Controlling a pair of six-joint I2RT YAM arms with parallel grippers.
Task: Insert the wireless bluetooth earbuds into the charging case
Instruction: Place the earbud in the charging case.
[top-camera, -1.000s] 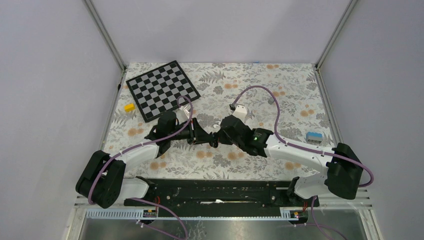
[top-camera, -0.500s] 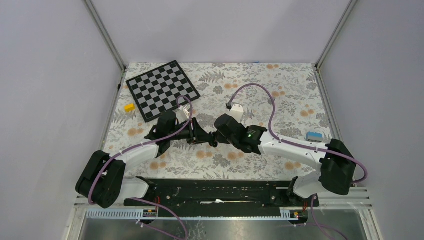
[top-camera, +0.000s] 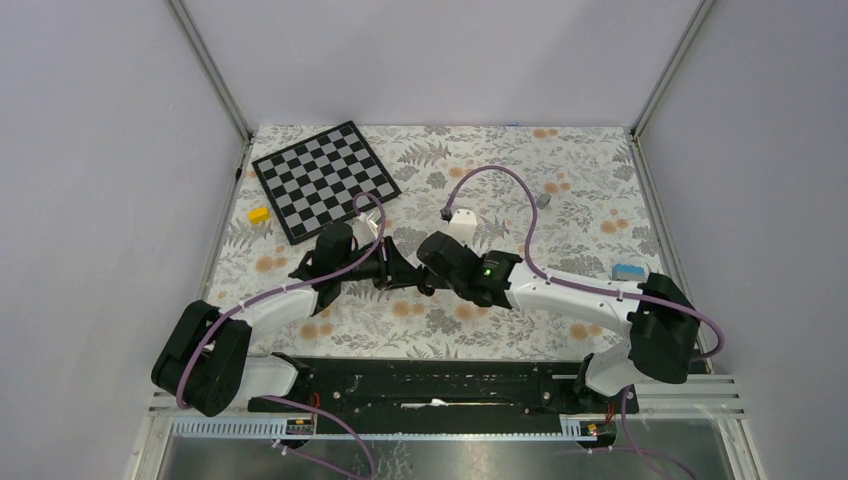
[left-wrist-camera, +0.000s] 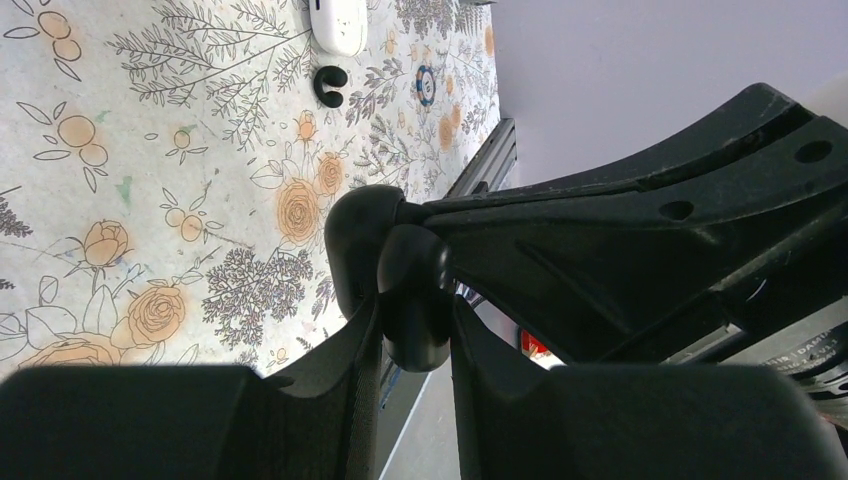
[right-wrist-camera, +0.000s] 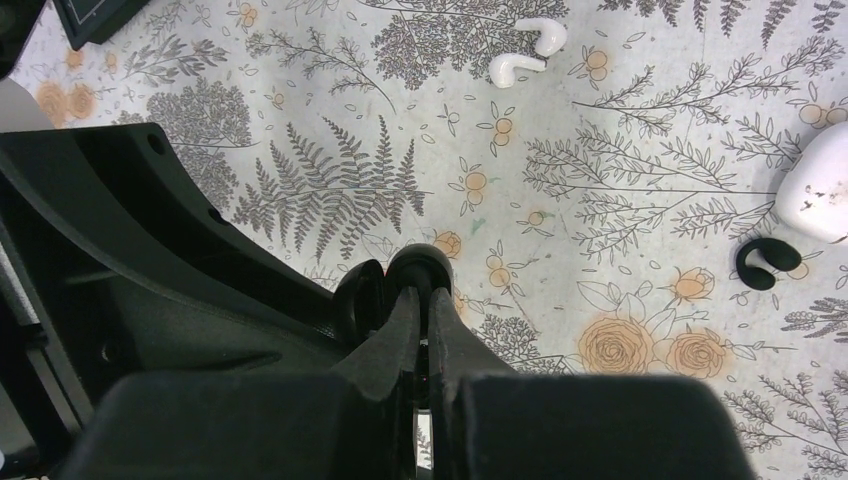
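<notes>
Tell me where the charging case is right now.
The charging case lies on the floral table cover at the right edge of the right wrist view, just above and right of a black C-shaped earbud.

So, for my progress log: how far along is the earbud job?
Done: nothing yet; one black earbud lies beside the white charging case. In hand: the left gripper pinches the other earbud. Left: seating both in the case.
</notes>
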